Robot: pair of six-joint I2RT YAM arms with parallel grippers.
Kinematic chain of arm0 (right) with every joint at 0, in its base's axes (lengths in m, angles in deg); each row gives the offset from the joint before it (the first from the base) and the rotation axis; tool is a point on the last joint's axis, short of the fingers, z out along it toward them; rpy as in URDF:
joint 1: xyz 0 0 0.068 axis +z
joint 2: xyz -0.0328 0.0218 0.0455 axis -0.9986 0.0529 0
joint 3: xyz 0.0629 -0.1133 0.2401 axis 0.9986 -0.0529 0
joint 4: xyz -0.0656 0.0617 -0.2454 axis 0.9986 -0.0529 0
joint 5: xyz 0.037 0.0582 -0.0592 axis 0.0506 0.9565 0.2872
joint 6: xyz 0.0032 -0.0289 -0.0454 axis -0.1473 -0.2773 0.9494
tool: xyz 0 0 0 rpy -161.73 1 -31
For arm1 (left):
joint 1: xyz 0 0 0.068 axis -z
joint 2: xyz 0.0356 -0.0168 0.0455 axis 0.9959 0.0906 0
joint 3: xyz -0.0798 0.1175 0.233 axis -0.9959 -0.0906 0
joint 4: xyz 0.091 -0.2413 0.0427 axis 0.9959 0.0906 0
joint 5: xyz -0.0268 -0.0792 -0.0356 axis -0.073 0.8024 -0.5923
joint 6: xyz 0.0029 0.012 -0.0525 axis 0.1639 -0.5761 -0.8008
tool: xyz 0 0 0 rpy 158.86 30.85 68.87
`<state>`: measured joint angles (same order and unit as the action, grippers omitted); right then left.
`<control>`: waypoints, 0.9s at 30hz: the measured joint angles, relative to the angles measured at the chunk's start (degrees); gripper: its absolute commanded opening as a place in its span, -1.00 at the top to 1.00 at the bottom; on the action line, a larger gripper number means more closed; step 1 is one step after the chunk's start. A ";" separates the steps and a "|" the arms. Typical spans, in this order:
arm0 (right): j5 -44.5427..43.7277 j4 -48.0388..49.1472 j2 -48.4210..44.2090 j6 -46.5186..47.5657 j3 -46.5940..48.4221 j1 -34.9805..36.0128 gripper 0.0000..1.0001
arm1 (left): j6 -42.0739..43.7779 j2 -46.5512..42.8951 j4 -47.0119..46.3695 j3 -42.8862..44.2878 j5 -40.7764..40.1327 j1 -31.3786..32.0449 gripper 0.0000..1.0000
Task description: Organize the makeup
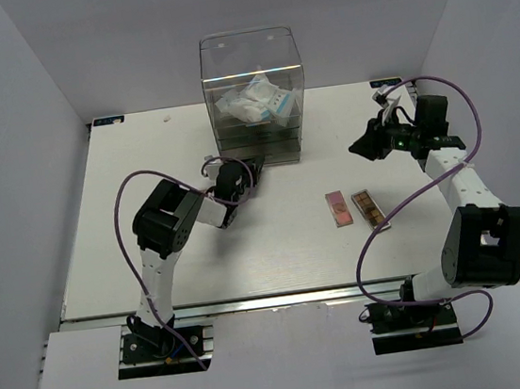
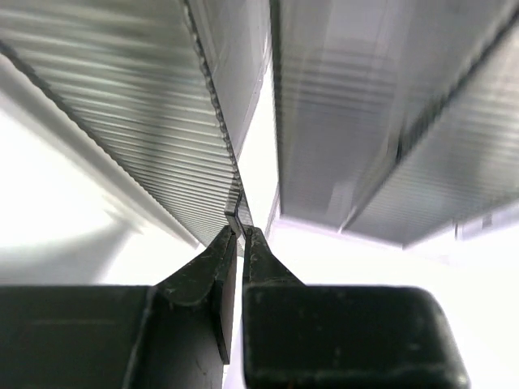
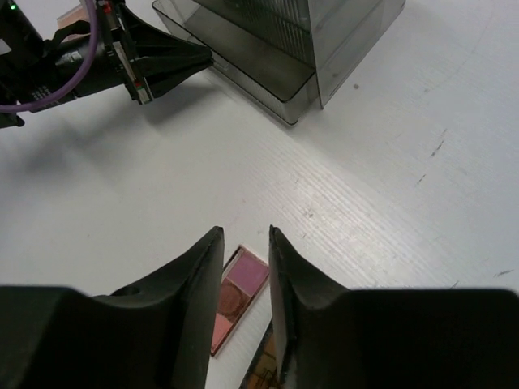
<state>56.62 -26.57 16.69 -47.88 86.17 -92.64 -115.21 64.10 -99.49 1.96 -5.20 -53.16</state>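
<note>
The makeup sits in two spots from where I stand, and the right gripper (image 3: 243,237) hangs over one of them. Its jaws are parted a modest way with nothing between them, and straight below the gap lies the pink palette (image 3: 240,285), flat on the table (image 1: 142,161), with the brown palette (image 1: 368,208) just beside it on the right. Over on the left, the left gripper (image 2: 240,230) has its jaws almost together on what looks like the thin front lip of the bottom drawer (image 3: 251,71), which juts out of the clear drawer box (image 1: 249,49); a white-blue packet (image 1: 254,102) lies inside that box, higher up. That pinch is what worries me: the lip is thin and slick, so it could slip free, or a pull could drag the whole box nearer instead of sliding the drawer. The pink palette is low and flat, so the right fingers could scrape the table or knock the brown one askew. Room looks good, with open table between the palettes and the drawer, the near edge well off, and the white walls further off on the left, right and far sides.
</note>
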 measured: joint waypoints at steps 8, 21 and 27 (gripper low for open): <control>-6.51 -7.48 0.90 4.11 -0.70 0.26 -0.32 | -0.09 -6.16 -0.33 -8.90 -0.07 2.36 0.25; -36.70 -15.17 1.51 5.22 -8.22 9.27 -0.79 | 0.44 -9.94 2.69 -12.41 0.72 2.97 -0.51; -44.78 -16.83 2.01 2.95 -11.10 12.24 -0.79 | 4.74 -19.67 5.97 -16.35 1.62 2.97 -0.54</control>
<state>11.84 -43.40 18.70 -44.92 75.07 -80.40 -110.47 44.43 -93.52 -14.39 -3.58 -50.19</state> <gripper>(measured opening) 0.894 0.767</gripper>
